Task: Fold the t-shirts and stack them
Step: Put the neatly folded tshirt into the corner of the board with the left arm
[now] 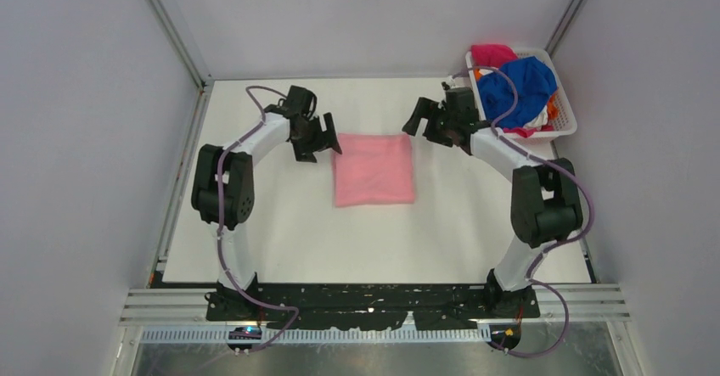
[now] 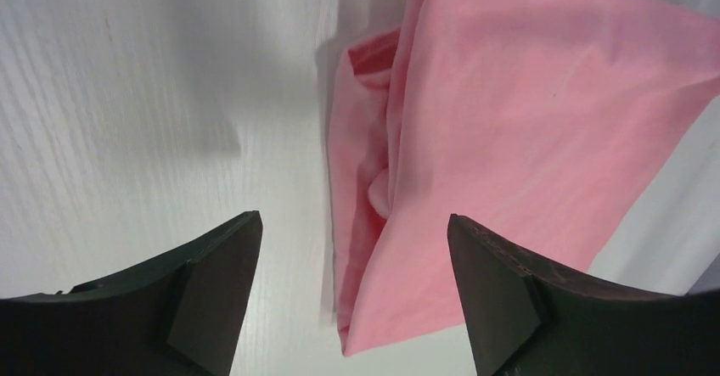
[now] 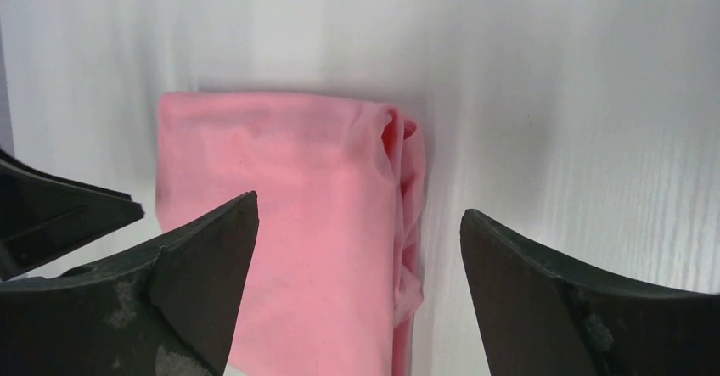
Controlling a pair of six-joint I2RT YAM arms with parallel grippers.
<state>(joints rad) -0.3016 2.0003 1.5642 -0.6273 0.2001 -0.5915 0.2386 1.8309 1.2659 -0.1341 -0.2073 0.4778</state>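
A light pink t-shirt (image 1: 374, 169) lies folded into a rectangle on the white table (image 1: 280, 232), also seen in the left wrist view (image 2: 509, 138) and the right wrist view (image 3: 297, 215). My left gripper (image 1: 325, 143) is open and empty, just left of the shirt's far left corner, and in its own view (image 2: 352, 249) the shirt's layered edge lies between the jaws. My right gripper (image 1: 422, 120) is open and empty, above the far right corner, with the shirt's folded edge under it in its own view (image 3: 357, 240). Royal blue (image 1: 518, 87), magenta (image 1: 492, 53), orange and white t-shirts sit crumpled in the basket.
A white plastic mesh basket (image 1: 567, 117) stands at the far right corner of the table, behind my right arm. Grey walls with metal frame posts (image 1: 174, 32) enclose the table on three sides.
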